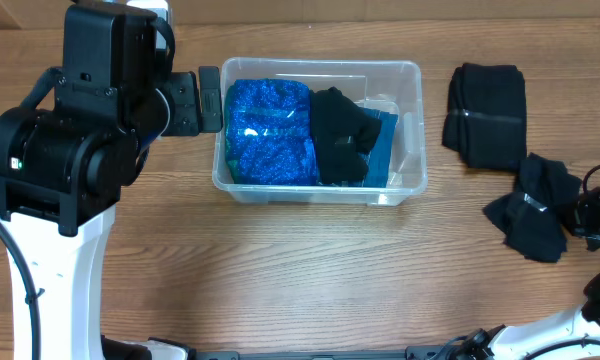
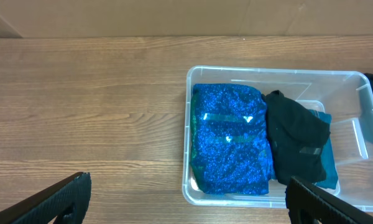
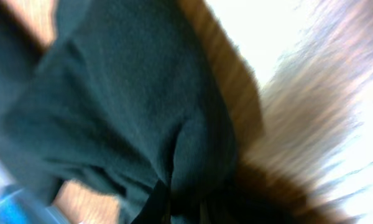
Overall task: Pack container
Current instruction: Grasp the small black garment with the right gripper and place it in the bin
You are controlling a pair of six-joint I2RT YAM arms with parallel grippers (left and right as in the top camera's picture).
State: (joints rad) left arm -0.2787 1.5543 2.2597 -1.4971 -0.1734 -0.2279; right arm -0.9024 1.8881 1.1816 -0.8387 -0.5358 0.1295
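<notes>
The clear container [image 1: 320, 193] stands at the table's centre back. It holds a blue glittery bundle [image 1: 270, 130], a black garment [image 1: 342, 135] and a teal piece [image 1: 383, 150] under it. In the left wrist view the container [image 2: 236, 198], bundle [image 2: 230, 137] and garment [image 2: 295, 134] lie just ahead. My left gripper [image 1: 210, 100] [image 2: 186, 202] is open and empty, by the container's left end. My right gripper [image 1: 588, 212] is at the far right, at a crumpled black cloth [image 1: 535, 205]. The cloth [image 3: 124, 93] fills the blurred right wrist view and bunches at the jaws [image 3: 180, 208].
A folded stack of black cloth [image 1: 488, 115] lies at the back right, just behind the crumpled cloth. The right part of the container shows bare clear bottom. The left arm's large black body looms over the table's left side.
</notes>
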